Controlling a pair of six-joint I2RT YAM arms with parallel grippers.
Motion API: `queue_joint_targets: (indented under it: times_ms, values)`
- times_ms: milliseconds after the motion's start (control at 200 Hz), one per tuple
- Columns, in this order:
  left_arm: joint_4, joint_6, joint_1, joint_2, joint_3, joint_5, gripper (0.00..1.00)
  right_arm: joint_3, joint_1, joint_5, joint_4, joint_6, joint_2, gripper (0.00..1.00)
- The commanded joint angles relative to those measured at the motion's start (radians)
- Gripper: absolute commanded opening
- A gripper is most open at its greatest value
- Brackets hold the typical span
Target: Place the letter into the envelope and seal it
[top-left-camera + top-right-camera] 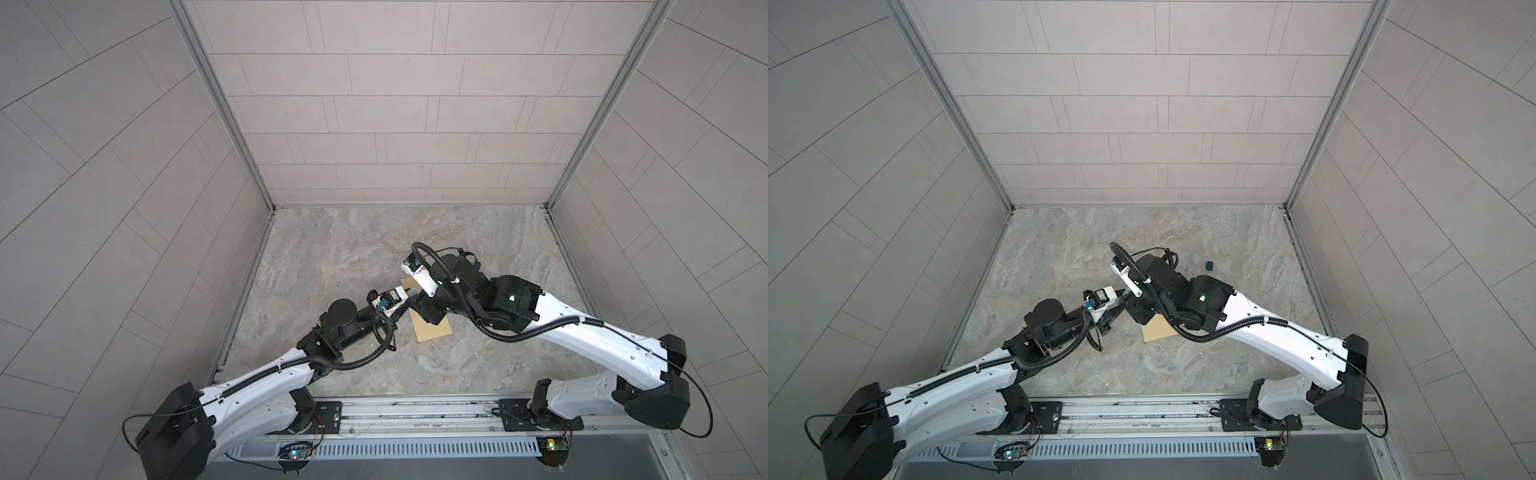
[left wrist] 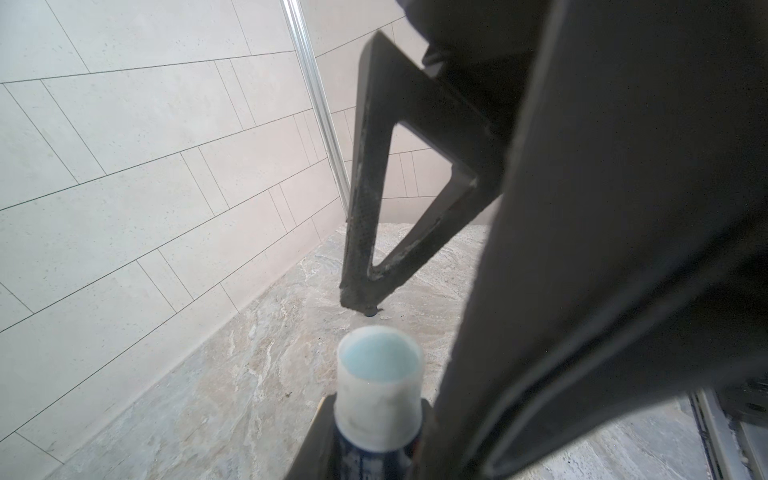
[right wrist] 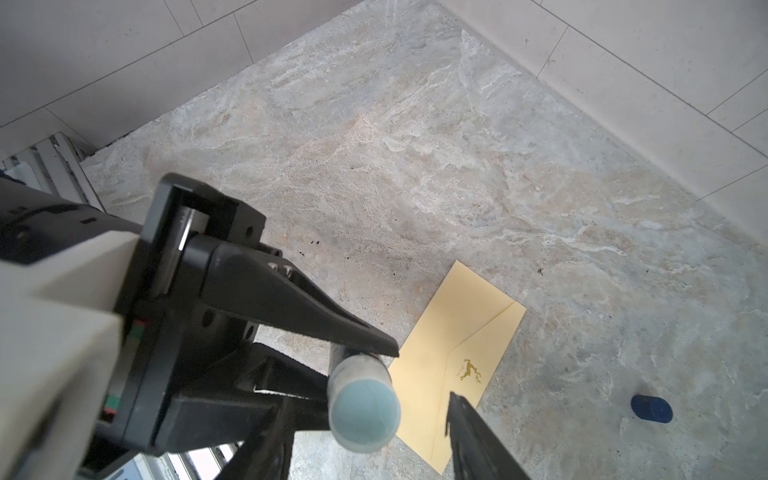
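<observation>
Tabletop: marble, envelope flat, flap down
Left gripper: clamped on glue stick
Right gripper: jaws apart, holding nothing

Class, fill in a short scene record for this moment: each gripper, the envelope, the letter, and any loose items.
left gripper: shut on the uncapped glue stick
right gripper: open, jaws either side of the stick's tip
envelope: flat on the table, flap folded down
letter: not in view
blue cap: on the table, apart from the envelope
</observation>
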Motion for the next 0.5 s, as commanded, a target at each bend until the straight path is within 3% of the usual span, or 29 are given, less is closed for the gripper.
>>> queue_joint_targets:
  times_ms: [0, 290, 495]
  values:
    - [0.06, -0.017, -0.007, -0.024, -0.004, 0.015, 0.0, 0.028, -0.004, -0.036, -0.006, 0.022, 0.023, 0.54]
    - [0.091, -0.014, -0.007, -0.046, -0.016, 0.014, 0.0, 0.017, -0.048, -0.114, 0.016, 0.07, 0.027, 0.36]
    - [0.092, -0.018, -0.007, -0.048, -0.016, 0.029, 0.0, 0.007, -0.054, -0.133, 0.032, 0.066, 0.029, 0.33]
